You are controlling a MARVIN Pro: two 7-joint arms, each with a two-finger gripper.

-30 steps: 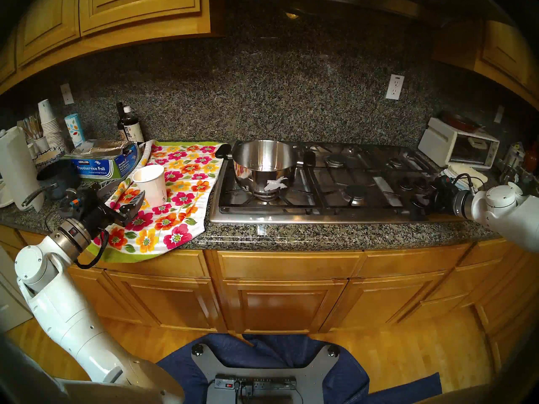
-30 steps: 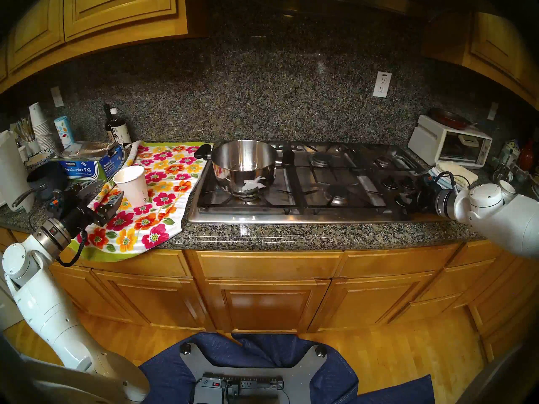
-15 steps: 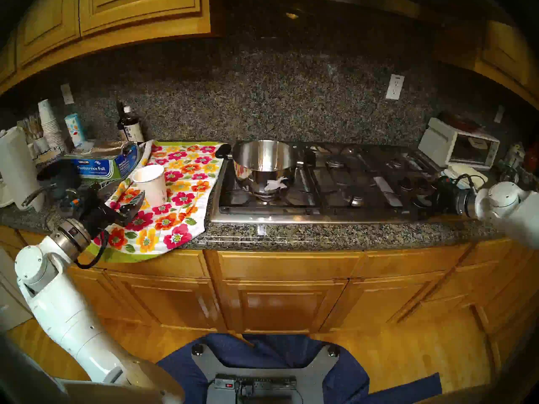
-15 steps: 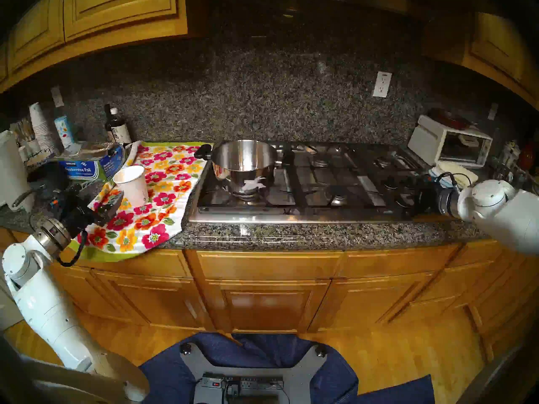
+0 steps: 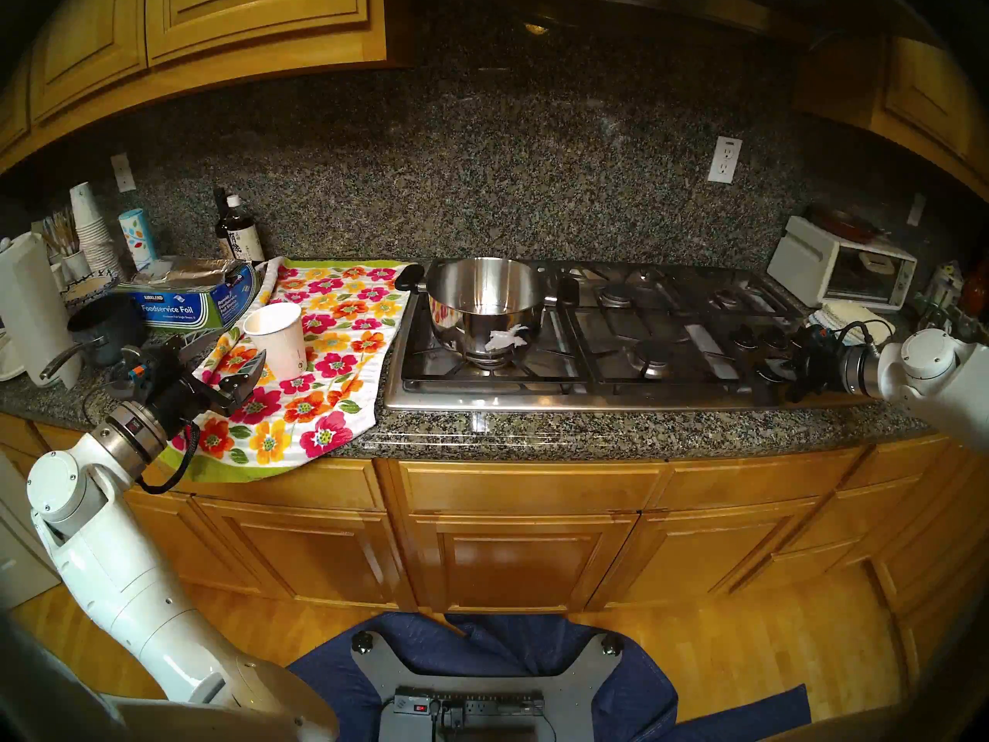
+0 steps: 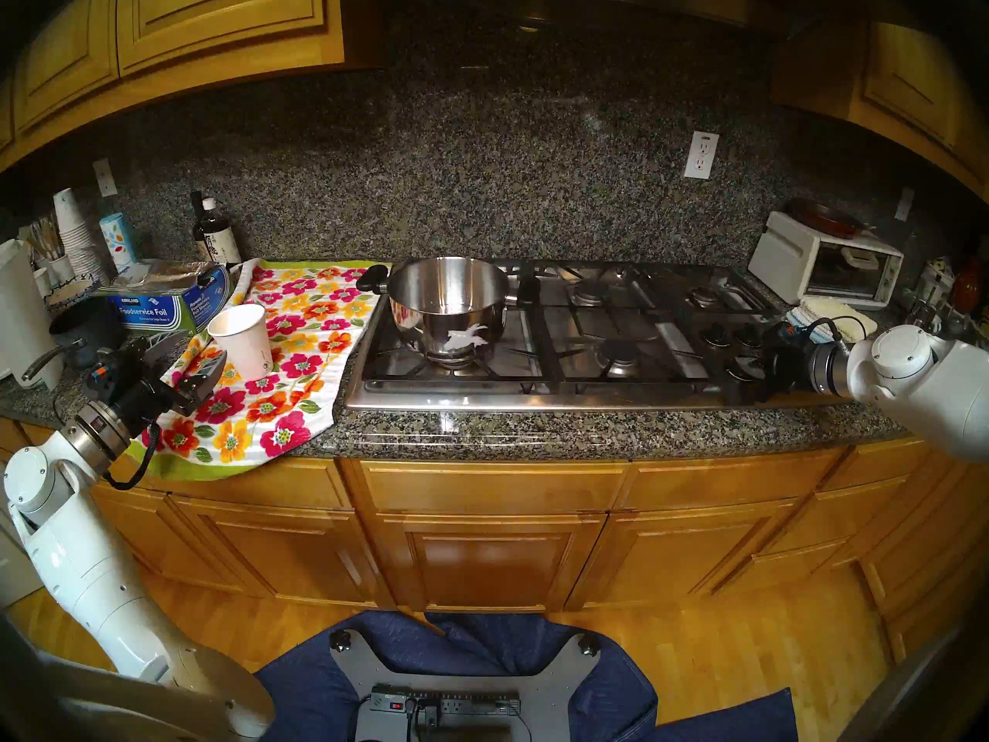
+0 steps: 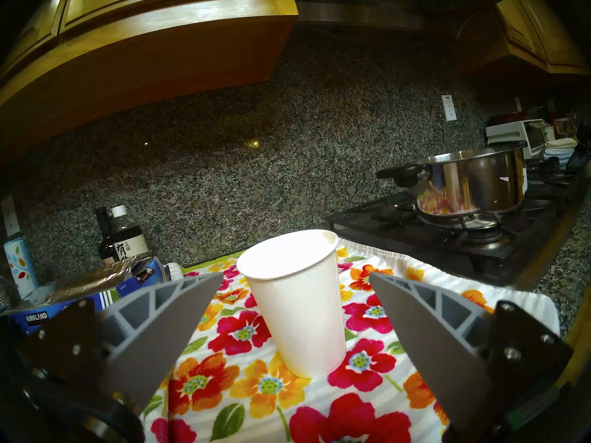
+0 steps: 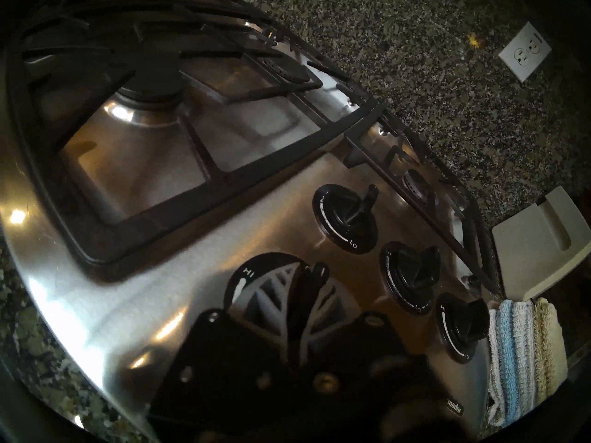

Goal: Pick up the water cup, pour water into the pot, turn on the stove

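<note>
The white water cup (image 5: 278, 339) (image 6: 243, 342) (image 7: 297, 305) stands upright on a floral towel (image 5: 326, 403), left of the stove (image 5: 535, 401) (image 8: 128, 305). My left gripper (image 5: 227, 353) (image 6: 187, 353) (image 7: 295, 274) is open just short of the cup, one finger on each side of it and neither touching. The steel pot (image 5: 484, 302) (image 6: 447, 302) (image 7: 470, 183) sits on the front left burner. My right gripper (image 5: 770, 374) (image 8: 315, 269) is shut on the grip of the front knob (image 8: 243, 274) in the knob cluster.
A foil box (image 5: 176, 302), a dark blue saucepan (image 5: 104, 326), bottles (image 5: 238, 232), a stack of cups (image 5: 91, 227) and a paper towel roll (image 5: 32, 307) crowd the counter left of the towel. A toaster oven (image 5: 845, 270) and folded cloths (image 8: 524, 353) lie right of the stove.
The right arm's wrist and forearm have shifted to the right while its gripper stays on the knob. The left arm and the cup have not moved.
</note>
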